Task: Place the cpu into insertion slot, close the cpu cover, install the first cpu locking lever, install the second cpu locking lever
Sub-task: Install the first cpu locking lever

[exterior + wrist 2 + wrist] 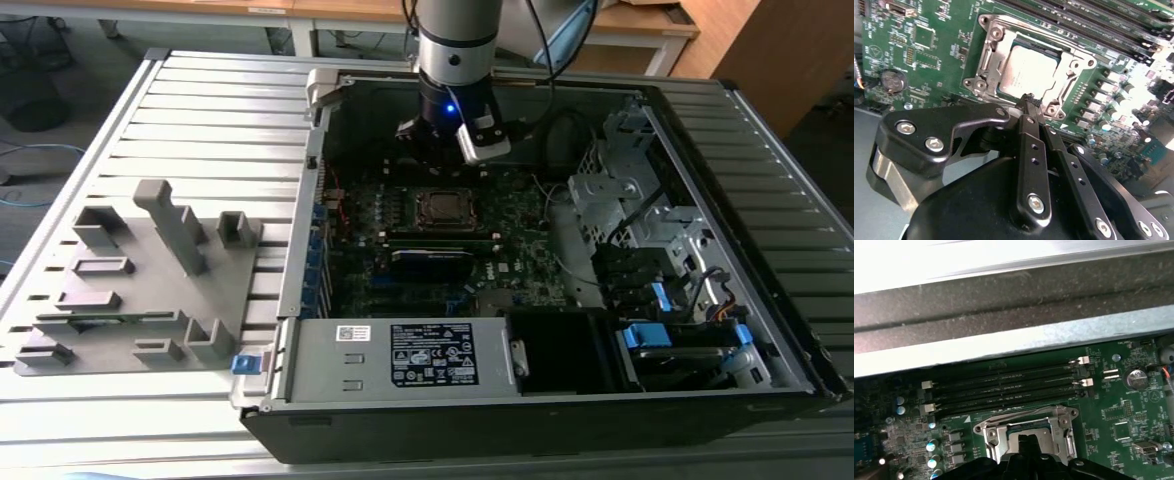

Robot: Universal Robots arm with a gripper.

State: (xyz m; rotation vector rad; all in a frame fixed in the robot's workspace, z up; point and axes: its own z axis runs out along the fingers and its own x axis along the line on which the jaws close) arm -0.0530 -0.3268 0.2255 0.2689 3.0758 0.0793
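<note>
1. The open computer case [747,330] lies on the slatted tabletop [200,110]; the dark green motherboard [514,255] lies inside it at centre frame in the exterior view.
2. The insertion slot [442,206] sits on that board, and the cpu [1026,75] lies in it, silver top up, upper centre of the second wrist view.
3. The cpu cover [985,60] frames the chip and appears to lie flat over it; the poor angle leaves this unsure.
4. The pincer [1029,101] has its fingers pressed together on nothing, tips at the socket's edge.
5. Black memory slots [1004,387] lie just beside the socket.
6. A grey fixture tray [134,290] lies at the exterior view's left.
</note>
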